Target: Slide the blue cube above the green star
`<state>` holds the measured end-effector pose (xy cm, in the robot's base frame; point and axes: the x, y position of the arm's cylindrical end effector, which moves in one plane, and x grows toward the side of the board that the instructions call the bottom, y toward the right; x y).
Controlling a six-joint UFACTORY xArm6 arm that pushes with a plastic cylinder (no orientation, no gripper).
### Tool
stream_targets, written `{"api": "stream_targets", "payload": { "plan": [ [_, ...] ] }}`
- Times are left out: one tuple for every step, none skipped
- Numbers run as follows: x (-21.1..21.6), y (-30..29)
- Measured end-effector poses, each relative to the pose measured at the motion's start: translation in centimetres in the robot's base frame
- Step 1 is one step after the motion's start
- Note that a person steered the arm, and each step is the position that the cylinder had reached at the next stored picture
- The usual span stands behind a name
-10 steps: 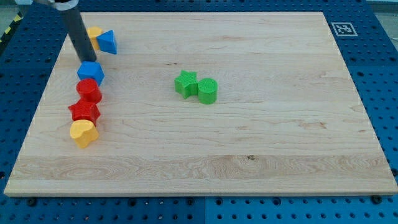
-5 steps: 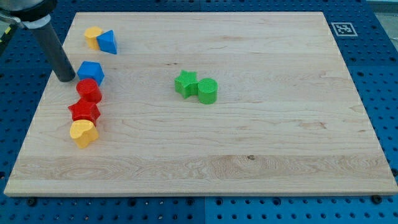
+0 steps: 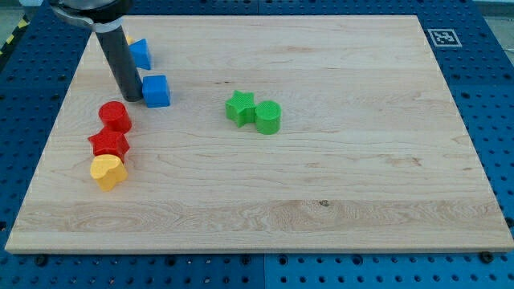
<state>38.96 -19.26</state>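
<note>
The blue cube (image 3: 157, 91) sits on the wooden board in the upper left part of the view. My tip (image 3: 132, 98) touches the cube's left side. The green star (image 3: 239, 107) lies near the board's middle, well to the right of the cube and slightly lower. A green cylinder (image 3: 268, 117) touches the star's right side.
A blue triangular block (image 3: 140, 54) lies above the cube, with a yellow block mostly hidden behind my rod. Below and left of the cube stand a red cylinder (image 3: 115, 116), a red star (image 3: 108, 144) and a yellow heart (image 3: 107, 171) in a column.
My tip swung from the cube's upper left to its left side and pushed it right. The blue cube moved right, away from the red cylinder.
</note>
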Motion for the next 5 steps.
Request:
{"api": "stream_targets", "payload": {
  "plan": [
    [0.0,1.1],
    [0.0,4.4],
    [0.0,9.1],
    [-0.1,13.4],
    [-0.1,13.5]
  ]
}}
